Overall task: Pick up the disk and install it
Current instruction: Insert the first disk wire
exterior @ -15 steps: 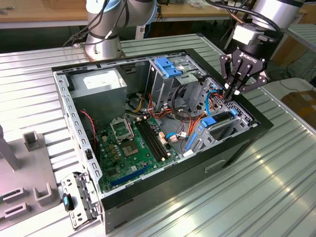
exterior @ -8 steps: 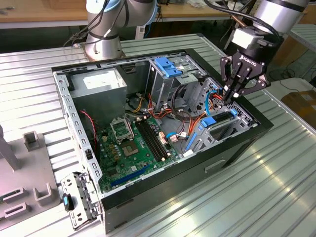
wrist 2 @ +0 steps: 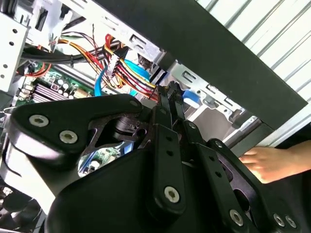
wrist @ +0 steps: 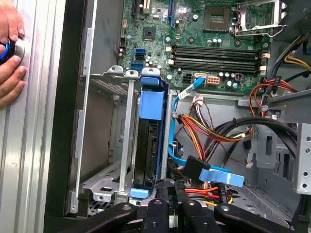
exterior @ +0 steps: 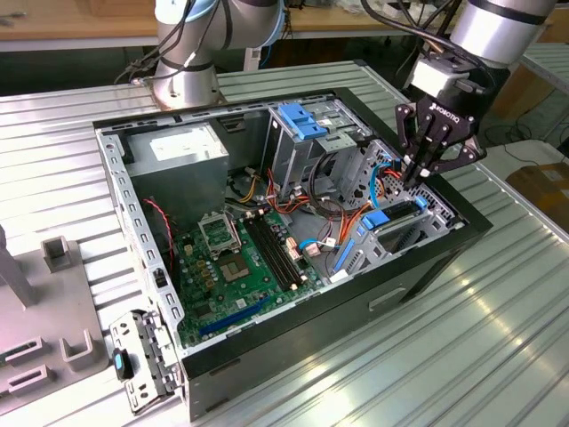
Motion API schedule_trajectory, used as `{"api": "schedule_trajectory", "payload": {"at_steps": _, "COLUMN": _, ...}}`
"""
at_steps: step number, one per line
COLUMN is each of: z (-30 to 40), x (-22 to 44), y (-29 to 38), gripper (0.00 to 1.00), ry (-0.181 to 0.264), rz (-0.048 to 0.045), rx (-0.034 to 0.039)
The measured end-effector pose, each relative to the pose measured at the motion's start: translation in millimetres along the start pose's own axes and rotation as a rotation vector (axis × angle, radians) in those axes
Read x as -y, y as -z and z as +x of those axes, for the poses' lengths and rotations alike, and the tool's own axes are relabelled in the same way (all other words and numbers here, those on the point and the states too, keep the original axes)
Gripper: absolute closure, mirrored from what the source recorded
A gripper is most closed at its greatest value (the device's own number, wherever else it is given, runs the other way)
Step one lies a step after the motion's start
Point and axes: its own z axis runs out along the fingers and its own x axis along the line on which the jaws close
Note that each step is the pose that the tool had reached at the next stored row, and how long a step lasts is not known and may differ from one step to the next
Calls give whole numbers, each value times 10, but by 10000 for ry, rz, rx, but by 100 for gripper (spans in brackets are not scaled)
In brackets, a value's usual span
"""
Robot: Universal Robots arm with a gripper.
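Sitting on edge in the drive cage (wrist: 127,136), the disk (wrist: 148,141) is seen w/ the end effector (wrist: 169,188) clenched on something just beside its end. Risk: cables (wrist: 204,133) nearby could be snagged, or the carrier jammed, if pressed off-axis.

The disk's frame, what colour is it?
The disk has a bright blue frame around a dark body, best seen in the first wrist view.

Ribbed metal tabletop (exterior: 498,356), wooden desk (exterior: 71,18) behind
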Motion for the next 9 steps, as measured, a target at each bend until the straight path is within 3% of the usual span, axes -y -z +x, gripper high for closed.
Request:
{"api": "schedule_trajectory", "payload": {"at_steps": 3, "z": 30, "x": -13, "y": -7, "gripper": 83, "ry": -8, "rz": 13, "rx": 1}}
{"api": "schedule_trajectory", "payload": {"at_steps": 5, "z": 38, "x": -52, "y": -13, "gripper": 83, "ry": -239, "rz": -8, "rx": 13}}
{"api": "schedule_trajectory", "payload": {"at_steps": 6, "z": 36, "x": -66, "y": -16, "gripper": 83, "ry": -612, "rz": -42, "rx": 29}}
{"api": "schedule_trajectory", "payload": {"at_steps": 7, "z": 53, "x": -70, "y": -19, "gripper": 83, "ry": -706, "rz": -45, "rx": 161}}
{"api": "schedule_trajectory", "payload": {"at_steps": 8, "z": 87, "x": -85, "y": -18, "gripper": 83, "ry": -698, "rz": -36, "rx": 366}}
{"api": "schedule_trajectory", "payload": {"at_steps": 9, "z": 136, "x": -95, "y": -17, "gripper": 83, "ry": -690, "rz": -28, "rx": 525}}
